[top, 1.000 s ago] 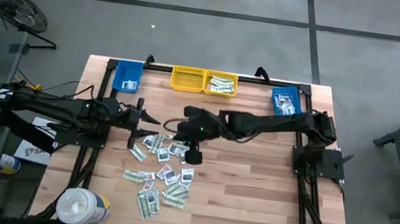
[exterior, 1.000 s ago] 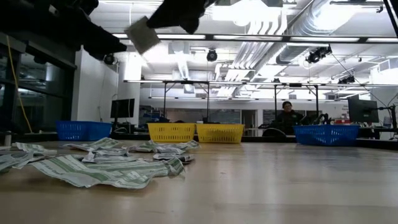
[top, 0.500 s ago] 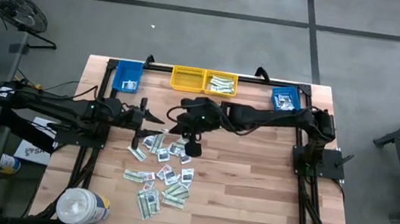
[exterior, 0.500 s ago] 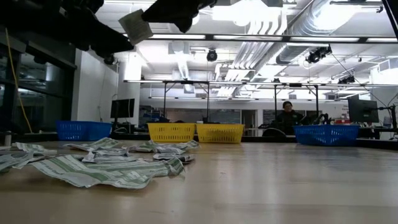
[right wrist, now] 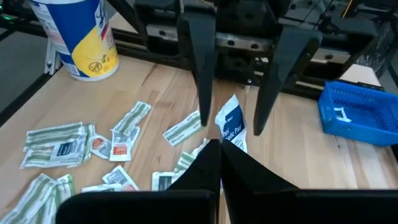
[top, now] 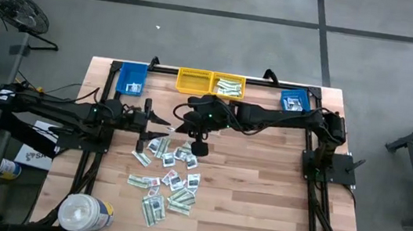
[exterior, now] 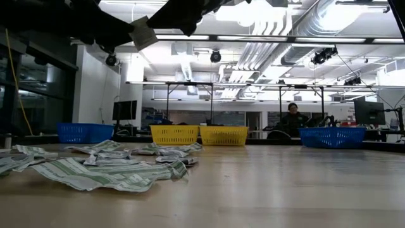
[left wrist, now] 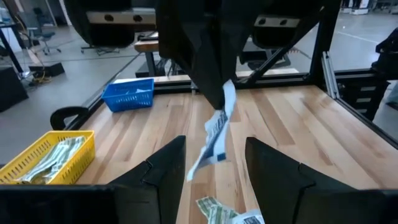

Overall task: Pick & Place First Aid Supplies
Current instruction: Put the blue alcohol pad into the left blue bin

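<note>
Several first aid packets, pale green strips and small white squares, lie in a loose pile (top: 169,176) on the wooden table; the pile also shows in the low view (exterior: 107,166). My right gripper (right wrist: 217,158) is shut on one white packet with blue print (right wrist: 231,127), well above the table (exterior: 142,33). My left gripper (left wrist: 214,171) is open and empty, level with the packet and facing it. Its two fingers (right wrist: 200,74) stand to either side of the packet without touching it. My right gripper pinches the white packet by its one end (right wrist: 222,142) between its two shut fingers. The fingers come from above, slanting down toward the table's left. The packet hangs below them (left wrist: 214,134), tilted and a little curled, lifted clear of the table.
Two yellow bins (top: 210,84) stand at the far edge between a blue bin on the left (top: 132,79) and one on the right (top: 295,103). A big white tub (top: 85,213) stands at the near left corner. A person (exterior: 292,117) sits in the room beyond.
My right gripper has carried the white packet a little toward the table's far edge and slightly up, still shut on it. The packet stays clear of the table and has come between my left gripper's open fingers.
</note>
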